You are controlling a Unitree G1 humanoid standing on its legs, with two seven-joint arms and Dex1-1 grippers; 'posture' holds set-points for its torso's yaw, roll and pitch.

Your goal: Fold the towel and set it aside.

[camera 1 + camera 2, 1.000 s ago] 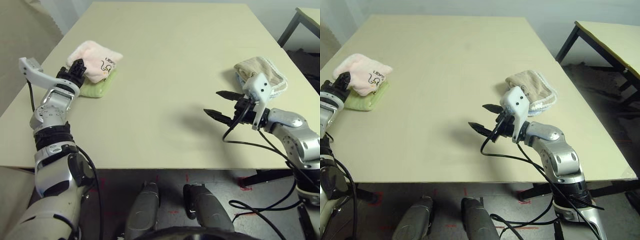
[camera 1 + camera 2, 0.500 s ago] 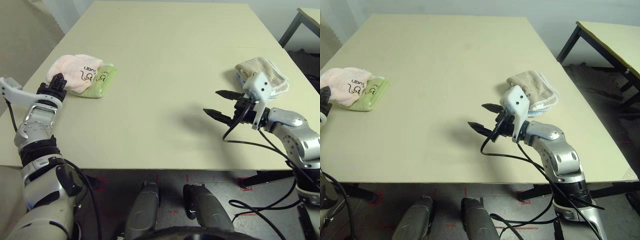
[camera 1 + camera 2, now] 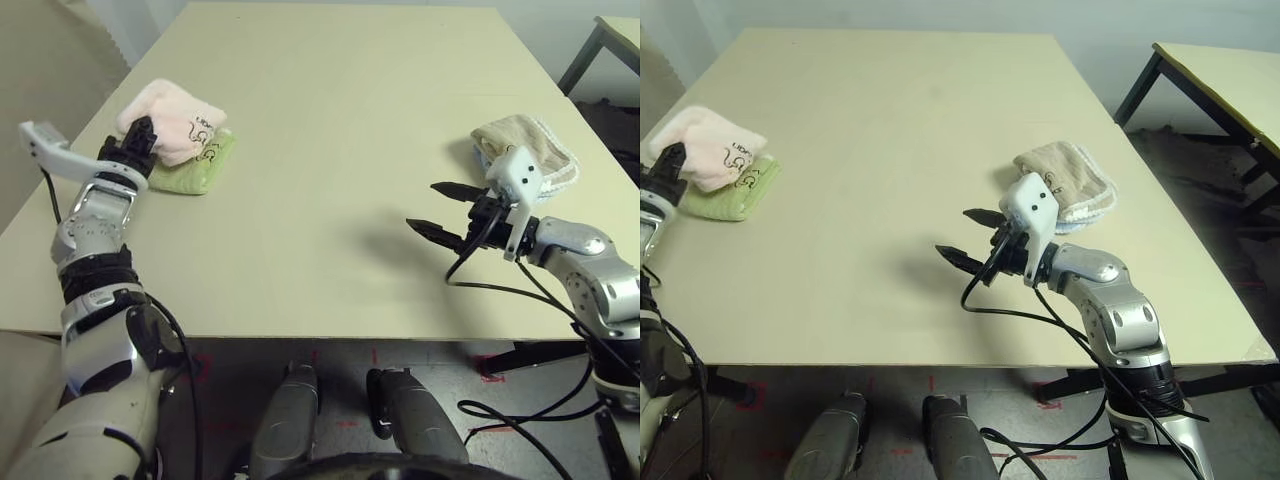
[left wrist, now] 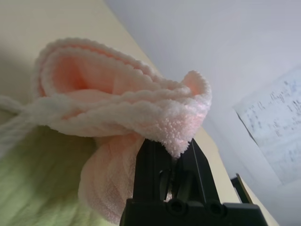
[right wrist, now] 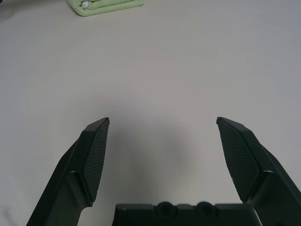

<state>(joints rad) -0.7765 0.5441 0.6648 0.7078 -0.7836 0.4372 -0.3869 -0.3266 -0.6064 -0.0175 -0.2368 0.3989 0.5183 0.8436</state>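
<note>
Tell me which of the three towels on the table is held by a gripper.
The pink towel, clamped in the left gripper atop the green towel. The beige towel lies untouched behind the open right gripper.

**Left end effector clamped, right spread wide**

Left arm reaches forward along the left worktop edge, forearm angled up. Left end effector (image 3: 141,134) has its fingers (image 4: 153,162) pressed together, pinching the towel (image 4: 117,113). Right arm bent in from the right, wrist aimed left. Right end effector (image 3: 440,210) hangs above the worktop, fingers (image 5: 96,157) wide apart, holding nothing.
</note>
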